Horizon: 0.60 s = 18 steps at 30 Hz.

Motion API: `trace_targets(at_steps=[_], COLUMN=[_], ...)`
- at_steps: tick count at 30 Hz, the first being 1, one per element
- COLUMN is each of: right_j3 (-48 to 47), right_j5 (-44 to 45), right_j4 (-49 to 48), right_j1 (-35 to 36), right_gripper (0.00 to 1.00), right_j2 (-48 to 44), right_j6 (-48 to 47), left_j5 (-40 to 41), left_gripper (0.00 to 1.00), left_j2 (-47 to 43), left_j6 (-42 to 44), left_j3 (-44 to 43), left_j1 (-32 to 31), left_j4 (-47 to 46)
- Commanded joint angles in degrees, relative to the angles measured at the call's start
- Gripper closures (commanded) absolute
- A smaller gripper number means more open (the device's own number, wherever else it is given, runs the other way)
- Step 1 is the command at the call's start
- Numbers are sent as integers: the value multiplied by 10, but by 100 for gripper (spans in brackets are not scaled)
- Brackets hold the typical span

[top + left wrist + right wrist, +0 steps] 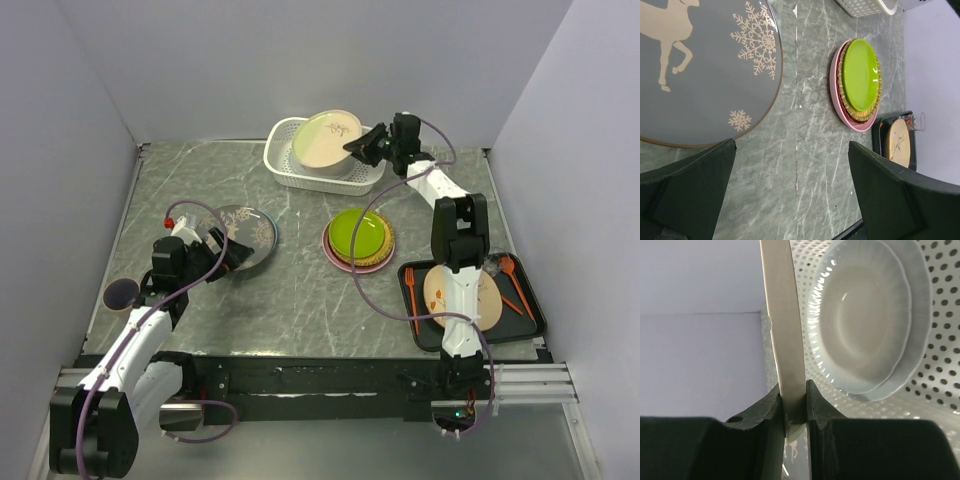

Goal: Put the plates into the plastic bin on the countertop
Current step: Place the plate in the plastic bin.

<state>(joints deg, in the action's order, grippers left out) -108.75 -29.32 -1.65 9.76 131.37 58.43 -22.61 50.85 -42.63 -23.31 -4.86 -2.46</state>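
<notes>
My right gripper (364,149) (794,404) is shut on the rim of a cream plate with a sprig (326,139) (784,315), held tilted on edge over the white plastic bin (300,176) (941,342). A white plate (870,315) lies inside the bin. On the countertop (300,295), the grey deer plate (250,232) (700,75) lies flat at the left. My left gripper (226,251) (792,195) stands open at its near edge, holding nothing. A lime green plate (358,231) (860,75) tops a stack in the middle, over straw, red and pink plates.
At the right, a black tray (530,318) carries another cream plate (462,297), orange forks (513,283) and a clear glass (492,263). A dark cup (121,293) stands near the left wall. Grey walls close in the left, back and right sides.
</notes>
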Motion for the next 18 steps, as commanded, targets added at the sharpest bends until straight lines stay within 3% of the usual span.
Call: trace_targets(at_steps=[1, 18], right_j3=[-52, -132], right_j5=[-10, -10], right_j4=[-64, -47], right_j1=[1, -2], right_gripper=[100, 100], right_j2=[-3, 71], right_j6=[9, 31], left_j5=[-2, 10], left_gripper=[1, 1], left_j2=[3, -8], left_j6=[4, 10], left_j3=[-2, -6], left_j1=[-3, -4], left_j4=[-31, -8])
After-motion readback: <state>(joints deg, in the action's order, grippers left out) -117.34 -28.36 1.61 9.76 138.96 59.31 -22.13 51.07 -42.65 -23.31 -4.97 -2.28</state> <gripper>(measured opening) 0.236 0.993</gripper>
